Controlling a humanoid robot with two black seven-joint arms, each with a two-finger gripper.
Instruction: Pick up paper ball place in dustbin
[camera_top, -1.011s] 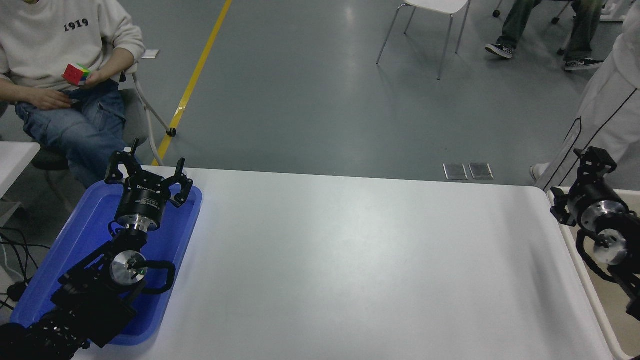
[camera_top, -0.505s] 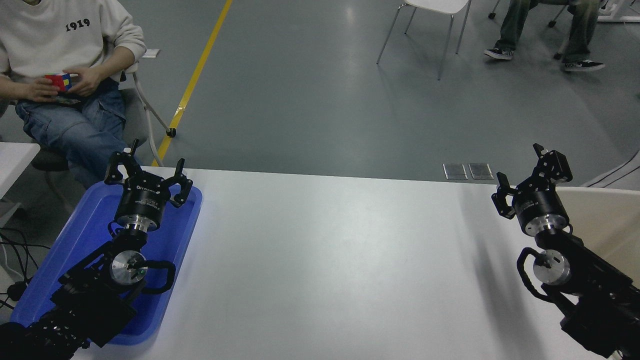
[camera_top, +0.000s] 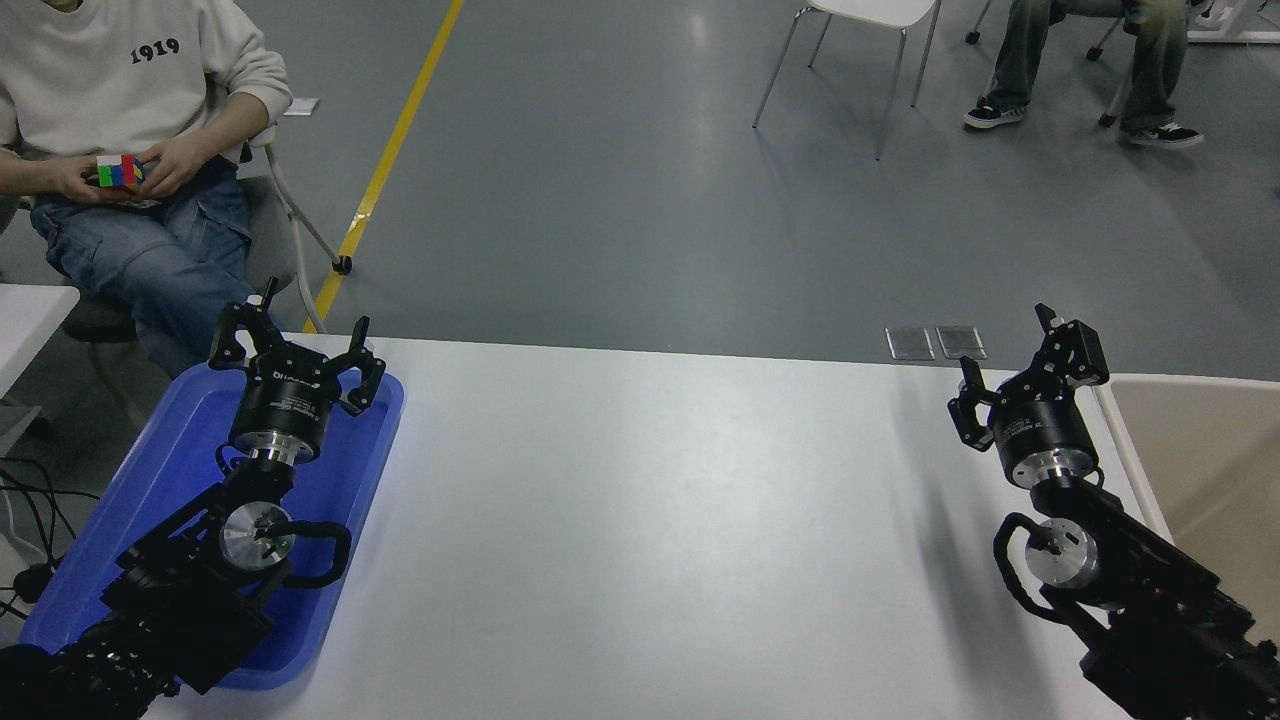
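Note:
No paper ball shows anywhere in the head view. The dustbin (camera_top: 1215, 450), a beige-cream bin with a pale rim, stands off the table's right edge; what lies inside it is out of sight. My right gripper (camera_top: 1012, 360) is open with nothing between its fingers, over the table's far right part, just left of the dustbin's rim. My left gripper (camera_top: 296, 345) is open and parked above the blue tray at the left.
A shallow blue tray (camera_top: 150, 490) lies at the table's left edge under my left arm. A seated person (camera_top: 120, 110) at the far left turns a coloured cube in both hands. A white chair (camera_top: 860, 40) and another seated person's legs (camera_top: 1090, 50) are far back.
My right arm has swung left from over the dustbin to above the table's right part, gripper open throughout. The standing person in white at the right edge has gone. Left arm unmoved.

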